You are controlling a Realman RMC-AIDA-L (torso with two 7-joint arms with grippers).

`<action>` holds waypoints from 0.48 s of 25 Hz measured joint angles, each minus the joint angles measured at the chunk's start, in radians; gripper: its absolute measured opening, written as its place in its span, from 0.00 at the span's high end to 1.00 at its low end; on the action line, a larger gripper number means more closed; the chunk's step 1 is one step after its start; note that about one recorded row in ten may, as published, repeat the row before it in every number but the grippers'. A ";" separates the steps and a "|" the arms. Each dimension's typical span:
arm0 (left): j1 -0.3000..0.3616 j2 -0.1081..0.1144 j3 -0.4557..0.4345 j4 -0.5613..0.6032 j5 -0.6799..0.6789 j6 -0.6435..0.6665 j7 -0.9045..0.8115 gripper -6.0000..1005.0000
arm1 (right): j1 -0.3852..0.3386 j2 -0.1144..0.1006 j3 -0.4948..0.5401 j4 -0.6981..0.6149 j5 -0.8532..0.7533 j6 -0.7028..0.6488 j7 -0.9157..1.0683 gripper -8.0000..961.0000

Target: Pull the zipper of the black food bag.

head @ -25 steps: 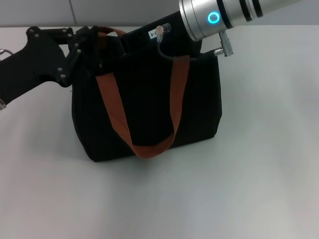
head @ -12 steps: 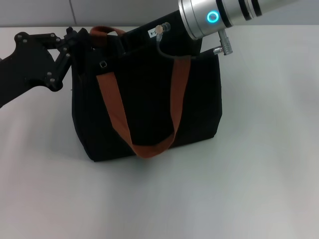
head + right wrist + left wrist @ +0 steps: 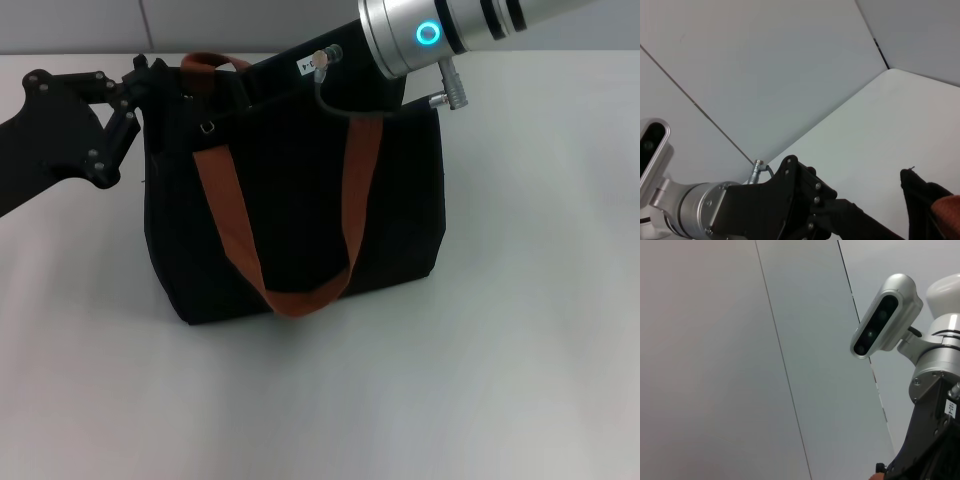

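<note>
The black food bag (image 3: 290,220) stands upright on the table in the head view, with an orange-brown strap (image 3: 225,220) hanging down its front. A small silver metal piece (image 3: 207,126), seemingly the zipper pull, shows at the bag's top left edge. My left gripper (image 3: 150,78) is at the bag's top left corner, just left of that piece. My right gripper's black body (image 3: 285,72) lies over the bag's top rear edge and its fingers are hidden. The right wrist view shows the bag's corner (image 3: 920,200) and the left arm's black hand (image 3: 800,197).
The bag stands on a white table (image 3: 500,350) with a grey wall behind it. The right arm's silver wrist with a blue ring (image 3: 428,35) hangs over the bag's top right. The left wrist view shows the right arm's wrist camera (image 3: 885,315).
My left gripper has moved left, off the bag's top and strap toward its corner, uncovering the small silver piece. The right arm and the bag have stayed in place.
</note>
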 joint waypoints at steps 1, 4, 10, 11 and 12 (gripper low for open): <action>0.002 0.001 0.000 0.000 0.000 0.000 0.000 0.90 | -0.001 0.000 0.000 -0.002 0.000 -0.001 0.000 0.86; 0.008 0.001 -0.001 0.000 -0.001 0.001 0.000 0.90 | -0.002 0.000 0.000 -0.005 0.001 -0.002 0.000 0.87; 0.015 0.002 -0.001 0.000 -0.001 0.003 0.000 0.90 | -0.002 0.000 0.000 -0.005 0.000 -0.003 0.000 0.87; 0.018 0.002 -0.001 0.000 -0.001 -0.001 0.000 0.90 | -0.002 0.000 0.000 -0.005 0.000 -0.003 0.000 0.87; 0.020 0.002 -0.001 0.000 -0.001 -0.003 0.002 0.90 | -0.002 0.000 0.000 -0.005 0.000 -0.004 0.000 0.87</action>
